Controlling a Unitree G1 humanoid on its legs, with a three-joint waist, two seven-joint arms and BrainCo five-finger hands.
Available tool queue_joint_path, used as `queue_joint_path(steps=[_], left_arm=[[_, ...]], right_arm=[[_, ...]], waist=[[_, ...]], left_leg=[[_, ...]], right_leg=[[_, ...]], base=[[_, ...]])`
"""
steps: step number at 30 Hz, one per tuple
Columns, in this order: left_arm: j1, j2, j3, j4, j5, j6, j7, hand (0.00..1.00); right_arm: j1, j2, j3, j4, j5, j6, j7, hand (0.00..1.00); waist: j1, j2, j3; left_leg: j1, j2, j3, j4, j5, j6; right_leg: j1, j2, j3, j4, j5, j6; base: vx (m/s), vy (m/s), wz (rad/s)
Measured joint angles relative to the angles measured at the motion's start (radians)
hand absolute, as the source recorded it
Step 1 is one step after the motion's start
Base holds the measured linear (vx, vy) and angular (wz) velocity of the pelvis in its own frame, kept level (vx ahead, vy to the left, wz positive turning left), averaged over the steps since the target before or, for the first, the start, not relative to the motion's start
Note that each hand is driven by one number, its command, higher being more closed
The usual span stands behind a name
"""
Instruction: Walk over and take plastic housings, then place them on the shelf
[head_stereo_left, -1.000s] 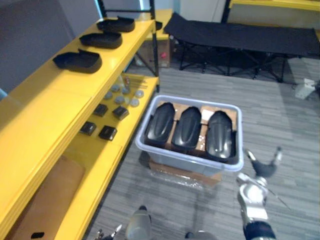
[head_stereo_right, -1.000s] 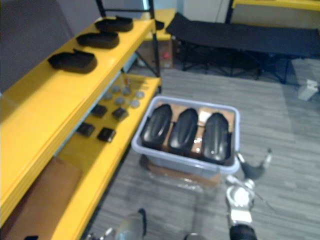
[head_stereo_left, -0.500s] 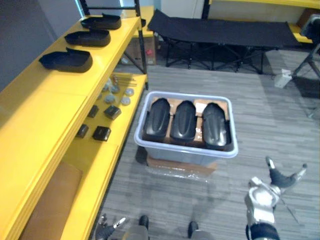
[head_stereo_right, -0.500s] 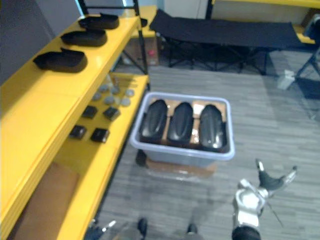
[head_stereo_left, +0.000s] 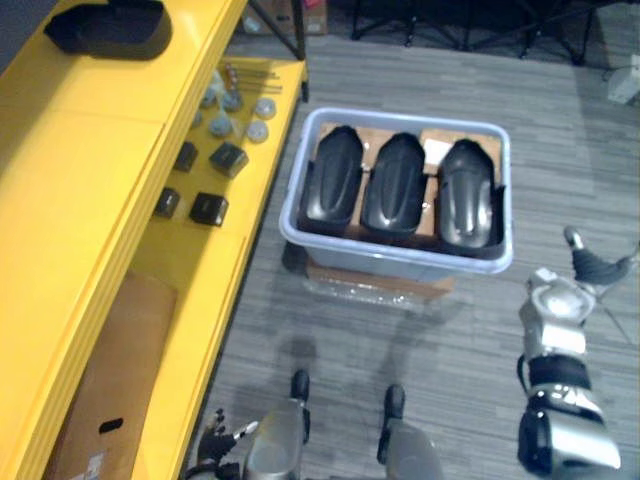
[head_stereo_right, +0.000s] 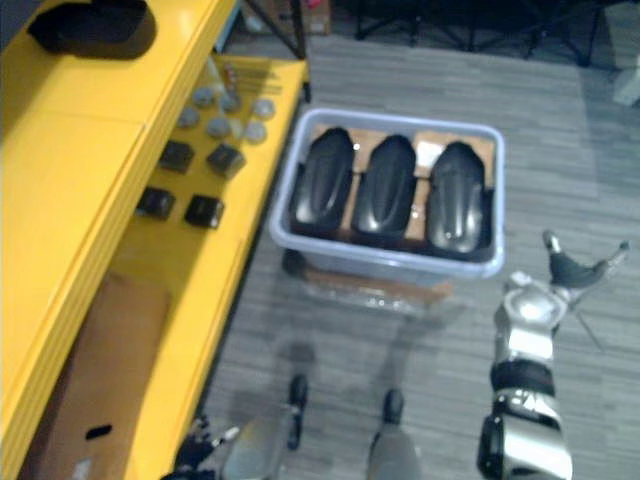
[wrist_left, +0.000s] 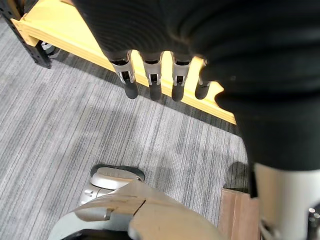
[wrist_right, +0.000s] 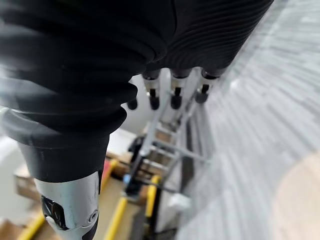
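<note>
Pickup not yet begun

Three housings rest in a row on the yellow shelf's (head_stereo_left: 90, 150) top. The left hand (wrist_left: 152, 82) hangs slack-fingered, empty. Three plastic housings (head_stereo_left: 396, 185) lie side by side in the grey bin (head_stereo_left: 395, 265); the right hand (wrist_right: 173, 94) is spread, empty. Best to stop square to the bin before reaching. Wrist views settle the fingers; head views place the bin

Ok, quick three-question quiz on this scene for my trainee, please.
1. How many black plastic housings lie in the grey tote?
2. True or false: the right hand grips a housing.
3. The yellow shelf stands where, relative to the tote? A) on the robot's left of it B) on the robot's right of it C) under it
Key: 1. Three, side by side. 2. False: its fingers are open and empty. 3. A.
</note>
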Motion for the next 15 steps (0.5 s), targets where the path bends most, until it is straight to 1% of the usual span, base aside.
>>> queue_joint_path(steps=[1, 3, 4, 6, 8, 11, 12, 14, 15], left_arm=[[-0.014, 0.0, -0.01, -0.005, -0.002, -0.001, 0.0, 0.0], [-0.02, 0.007, -0.035, -0.024, -0.017, -0.004, 0.0, 0.0], [-0.02, 0.01, -0.041, -0.031, -0.039, -0.008, 0.0, 0.0], [-0.021, 0.013, -0.068, -0.031, -0.056, -0.015, 0.001, 0.0], [-0.022, 0.009, -0.091, -0.033, -0.08, -0.022, 0.002, 0.0], [-0.024, 0.007, -0.121, -0.032, -0.119, -0.022, 0.008, 0.0], [-0.028, 0.006, -0.124, -0.032, -0.12, -0.022, 0.008, 0.0], [-0.045, 0.005, -0.143, -0.029, -0.15, -0.021, 0.008, 0.0], [-0.05, 0.0, -0.146, -0.027, -0.157, -0.021, 0.008, 0.0]], right_arm=[[-0.037, -0.044, 0.001, 0.037, 0.012, 0.0, 0.006, 0.0], [-0.093, -0.1, 0.003, 0.094, 0.02, 0.001, 0.022, 0.0], [-0.141, -0.143, 0.016, 0.139, 0.021, 0.013, 0.024, 0.0], [-0.203, -0.192, 0.041, 0.194, 0.042, 0.036, 0.024, 0.0], [-0.281, -0.247, 0.073, 0.255, 0.062, 0.05, 0.019, 0.0], [-0.36, -0.293, 0.092, 0.307, 0.066, 0.057, -0.008, 0.0], [-0.375, -0.303, 0.092, 0.318, 0.069, 0.058, -0.012, 0.0], [-0.415, -0.335, 0.092, 0.344, 0.08, 0.069, -0.025, 0.0], [-0.436, -0.355, 0.102, 0.357, 0.081, 0.082, -0.025, 0.0]], waist=[[-0.001, 0.007, 0.021], [0.0, 0.016, 0.044], [0.001, 0.022, 0.053], [0.002, 0.032, 0.059], [0.005, 0.054, 0.073], [0.009, 0.082, 0.087], [0.01, 0.087, 0.092], [0.022, 0.102, 0.113], [0.027, 0.114, 0.122]], left_leg=[[-0.02, -0.003, -0.007, 0.013, 0.0, 0.001], [-0.046, -0.004, -0.011, 0.032, 0.0, 0.001], [-0.066, -0.004, -0.012, 0.04, 0.0, 0.002], [-0.079, -0.008, -0.013, 0.043, 0.003, 0.005], [-0.081, -0.014, -0.011, 0.042, 0.005, 0.008], [-0.106, -0.02, -0.01, 0.038, 0.01, 0.012], [-0.114, -0.021, -0.011, 0.038, 0.013, 0.011], [-0.121, -0.021, -0.009, 0.036, 0.021, 0.01], [-0.123, -0.023, -0.008, 0.034, 0.022, 0.01]], right_leg=[[-0.016, -0.002, -0.007, 0.01, 0.0, 0.0], [-0.037, -0.003, -0.011, 0.024, 0.0, 0.0], [-0.054, -0.003, -0.011, 0.032, 0.0, 0.0], [-0.072, -0.007, -0.011, 0.043, 0.0, 0.0], [-0.084, -0.015, -0.01, 0.059, -0.003, -0.004], [-0.119, -0.022, -0.009, 0.082, -0.01, -0.004], [-0.13, -0.023, -0.009, 0.088, -0.01, -0.005], [-0.15, -0.025, -0.008, 0.106, -0.013, -0.007], [-0.16, -0.03, -0.008, 0.123, -0.022, -0.005]], base=[[-0.09, 0.035, 0.14], [-0.08, 0.024, 0.08], [-0.07, 0.019, 0.02], [-0.02, 0.007, 0.02], [0.0, 0.0, 0.0], [-0.01, 0.004, 0.01], [0.0, 0.0, 0.0], [0.0, 0.0, 0.0], [0.0, 0.0, 0.0]])
